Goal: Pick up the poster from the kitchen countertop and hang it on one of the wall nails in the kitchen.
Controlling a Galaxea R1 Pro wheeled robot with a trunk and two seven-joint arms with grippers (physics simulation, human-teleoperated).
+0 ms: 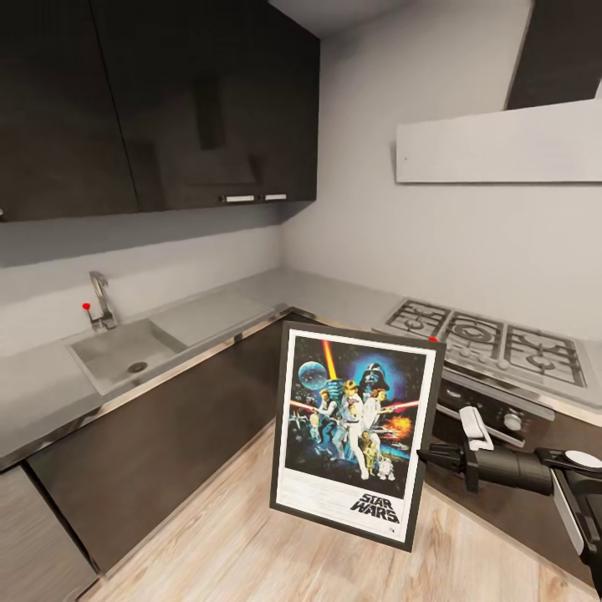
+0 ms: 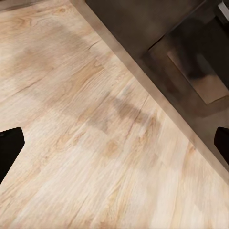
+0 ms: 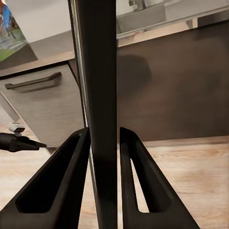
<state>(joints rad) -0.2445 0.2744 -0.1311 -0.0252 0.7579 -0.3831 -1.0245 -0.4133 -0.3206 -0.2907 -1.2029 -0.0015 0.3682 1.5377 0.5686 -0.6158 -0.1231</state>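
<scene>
A: Pale wood-grain planks make the floor [image 1: 226, 543], filling the lower middle of the head view, nearest the camera.

B: And what's over it?

A: The poster [image 1: 355, 435], upright and slightly tilted, in the lower centre of the frame, held in the air in front of the dark cabinet fronts [image 1: 159, 443]. The right gripper [image 1: 428, 456] reaches in from the lower right and meets the poster's right edge.

B: Is it really clamped?

A: The right wrist view says so: both fingers [image 3: 57, 191] press against the thin dark edge of the frame [image 3: 100, 95] that runs up between them.

B: The left gripper?

A: In the left wrist view two dark fingertips [image 2: 9, 148] sit at opposite edges of the frame, wide apart, with only floor and a cabinet base between them.

B: Further back?

A: The kitchen countertop [image 1: 42, 385], pale grey, runs along the left and turns the corner toward the right. A steel sink [image 1: 125, 351] is sunk into it at mid-left; its basin looks bare apart from the drain. A tap [image 1: 102, 301] stands behind it, with a small red dot just beside it.

B: And on the right?

A: A gas hob [image 1: 489, 334] at mid-right, knobs below it. Behind rise grey walls [image 1: 401, 242], dark upper cabinets [image 1: 150, 100] at upper left, a pale hood [image 1: 502, 142] at upper right.
</scene>
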